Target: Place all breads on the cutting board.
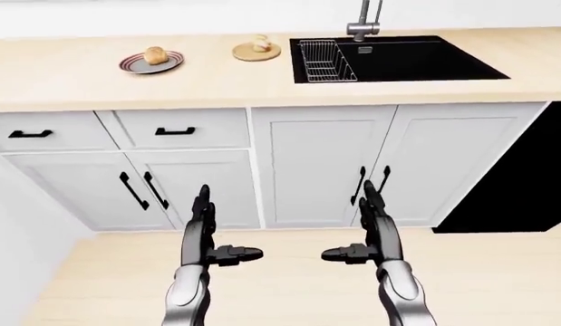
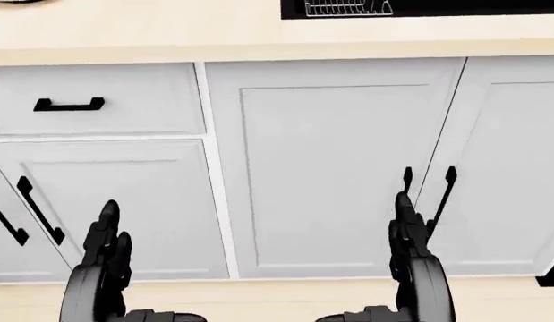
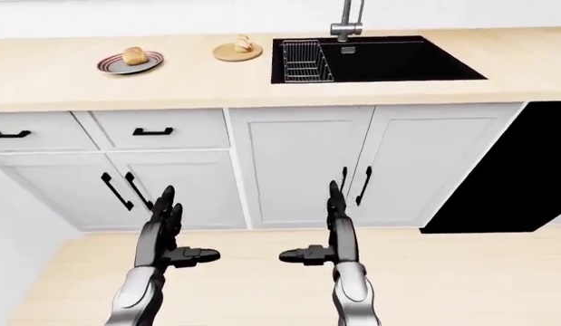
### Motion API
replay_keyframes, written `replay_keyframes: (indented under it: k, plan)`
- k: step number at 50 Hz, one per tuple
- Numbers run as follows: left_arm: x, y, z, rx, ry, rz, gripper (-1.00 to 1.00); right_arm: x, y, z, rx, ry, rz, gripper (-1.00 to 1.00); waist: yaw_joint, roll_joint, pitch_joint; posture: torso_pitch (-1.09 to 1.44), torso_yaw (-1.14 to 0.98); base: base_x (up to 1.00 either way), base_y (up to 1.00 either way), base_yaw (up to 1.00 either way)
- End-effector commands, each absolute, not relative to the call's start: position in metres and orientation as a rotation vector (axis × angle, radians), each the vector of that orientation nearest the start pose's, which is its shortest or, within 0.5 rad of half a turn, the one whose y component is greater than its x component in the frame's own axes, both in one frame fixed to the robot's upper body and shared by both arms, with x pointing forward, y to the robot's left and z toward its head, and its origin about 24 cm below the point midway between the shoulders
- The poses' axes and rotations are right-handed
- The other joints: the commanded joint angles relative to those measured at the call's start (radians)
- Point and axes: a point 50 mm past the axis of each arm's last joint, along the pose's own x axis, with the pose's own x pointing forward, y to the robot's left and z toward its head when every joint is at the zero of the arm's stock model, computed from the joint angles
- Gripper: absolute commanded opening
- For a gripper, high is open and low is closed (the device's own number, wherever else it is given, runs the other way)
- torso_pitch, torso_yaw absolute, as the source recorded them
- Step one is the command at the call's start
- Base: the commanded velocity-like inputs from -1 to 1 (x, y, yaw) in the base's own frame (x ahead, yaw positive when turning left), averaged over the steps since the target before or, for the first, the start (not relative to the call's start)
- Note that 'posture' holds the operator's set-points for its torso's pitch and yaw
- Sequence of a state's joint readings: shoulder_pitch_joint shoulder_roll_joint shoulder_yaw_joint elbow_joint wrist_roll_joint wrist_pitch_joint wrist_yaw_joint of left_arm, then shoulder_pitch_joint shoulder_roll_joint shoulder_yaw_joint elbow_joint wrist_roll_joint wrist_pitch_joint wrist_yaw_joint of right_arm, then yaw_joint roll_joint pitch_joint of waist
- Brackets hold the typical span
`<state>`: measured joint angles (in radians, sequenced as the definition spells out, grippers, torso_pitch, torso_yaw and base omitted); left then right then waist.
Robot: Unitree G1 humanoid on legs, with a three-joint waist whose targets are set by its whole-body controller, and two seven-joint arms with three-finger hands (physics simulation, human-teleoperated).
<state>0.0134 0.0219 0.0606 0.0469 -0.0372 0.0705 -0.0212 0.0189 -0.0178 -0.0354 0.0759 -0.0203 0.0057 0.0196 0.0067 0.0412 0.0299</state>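
A: Where do the breads sit right now?

B: Both lie on the counter [image 1: 71,85] toward the upper left of the left-eye view. One roll [image 1: 155,54] rests on a striped plate [image 1: 135,66]. A second bread [image 1: 260,44] already lies on the round cutting board [image 1: 246,54], just left of the sink [image 1: 416,58] and its wire rack [image 1: 327,61].

A: And the hands?

B: The left hand [image 1: 205,234] and right hand [image 1: 373,231] are low in the frame, in front of the white cabinet doors [image 1: 321,163]. Both are empty, fingers straight and pointing up, thumbs turned toward each other. Neither touches anything.

A: So which step is this?

B: I judge it as the approach. The robot stands back from the counter, and the hands are well apart from the breads, so no grasp has begun.

A: What does the next move call for?

B: Probably closing in on the counter's left stretch, raising a hand over the plate, and wrapping the fingers round the roll. Then it needs carrying rightward and setting down beside the other bread on the board.
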Motion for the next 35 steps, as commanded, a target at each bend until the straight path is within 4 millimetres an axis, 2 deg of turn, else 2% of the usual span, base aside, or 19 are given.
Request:
replay_keyframes:
  k: [1,4,8,9,10,11,13,15,19,21,22,23,24,25,26,29,35]
  plan:
    - [0.2554,0.161,0.0444,-0.022,0.014,0.015,1.0,0.2534,-0.1674,0.0402,-0.048,-0.007,-0.045,1.0,-0.007,-0.008,-0.016,0.0,0.0,0.0,0.3,0.0]
    - [0.256,0.1613,0.0437,-0.022,0.014,0.015,1.0,0.2533,-0.1673,0.0393,-0.048,-0.008,-0.044,1.0,-0.009,-0.036,-0.008,0.0,0.0,0.0,0.3,0.0]
    - [0.2553,0.161,0.0442,-0.022,0.014,0.014,1.0,0.2525,-0.1667,0.041,-0.047,-0.008,-0.043,1.0,-0.009,-0.079,-0.009,0.0,0.0,0.0,0.29,0.0]
    - [0.2555,0.1611,0.0436,-0.022,0.014,0.014,1.0,0.2529,-0.1671,0.0402,-0.048,-0.008,-0.042,1.0,-0.01,-0.097,-0.011,0.0,0.0,0.0,0.3,0.0]
    - [0.2553,0.1608,0.0445,-0.021,0.014,0.014,1.0,0.2521,-0.1667,0.0407,-0.048,-0.008,-0.042,1.0,-0.011,-0.124,-0.019,0.0,0.0,0.0,0.3,0.0]
    - [0.2549,0.1609,0.0451,-0.021,0.014,0.014,1.0,0.2518,-0.1663,0.0415,-0.048,-0.009,-0.041,1.0,-0.022,-0.09,-0.012,0.0,0.0,0.0,0.3,0.0]
    - [0.2551,0.1608,0.0452,-0.021,0.014,0.014,1.0,0.252,-0.1666,0.0408,-0.048,-0.009,-0.042,1.0,-0.019,-0.103,-0.014,0.0,0.0,0.0,0.29,0.0]
    - [0.2546,0.1606,0.0461,-0.022,0.014,0.014,1.0,0.252,-0.1664,0.0415,-0.048,-0.009,-0.041,1.0,-0.021,-0.1,-0.023,0.0,0.0,0.0,0.29,0.0]
    - [0.255,0.161,0.0451,-0.021,0.014,0.014,1.0,0.2523,-0.1665,0.0415,-0.047,-0.008,-0.042,1.0,-0.02,-0.059,-0.009,0.0,0.0,0.0,0.3,0.0]
    - [0.2552,0.1608,0.0449,-0.021,0.013,0.014,1.0,0.252,-0.1667,0.0412,-0.051,-0.009,-0.042,1.0,-0.021,-0.022,-0.008,0.0,0.0,0.0,0.29,0.0]
    - [0.255,0.1607,0.0454,-0.021,0.013,0.014,1.0,0.2517,-0.1666,0.0419,-0.051,-0.009,-0.043,1.0,-0.022,0.006,-0.013,0.0,0.0,0.0,0.3,0.0]
    - [0.2551,0.1609,0.0449,-0.022,0.013,0.014,1.0,0.2519,-0.1668,0.0412,-0.051,-0.009,-0.043,1.0,-0.019,0.05,-0.026,0.0,0.0,0.0,0.3,0.0]
    - [0.2553,0.161,0.0443,-0.022,0.013,0.014,1.0,0.2526,-0.1672,0.0404,-0.051,-0.009,-0.043,1.0,-0.016,0.044,-0.031,0.0,0.0,0.0,0.3,0.0]
    - [0.2555,0.1608,0.0448,-0.022,0.014,0.014,1.0,0.2521,-0.1669,0.0406,-0.051,-0.009,-0.043,1.0,-0.009,0.025,-0.017,0.0,0.0,0.0,0.29,0.0]
    - [0.2559,0.1612,0.0432,-0.021,0.013,0.015,1.0,0.2521,-0.1667,0.0409,-0.051,-0.009,-0.042,1.0,-0.011,0.023,-0.012,0.0,0.0,0.0,0.29,0.0]
    - [0.2553,0.1609,0.0444,-0.022,0.013,0.014,1.0,0.2523,-0.167,0.0408,-0.051,-0.01,-0.043,1.0,-0.008,-0.008,-0.017,0.0,0.0,0.0,0.29,0.0]
    - [0.2548,0.1606,0.0448,-0.022,0.014,0.015,1.0,0.2524,-0.1666,0.0412,-0.051,-0.01,-0.042,1.0,-0.01,-0.069,-0.009,0.0,0.0,0.0,0.29,0.0]
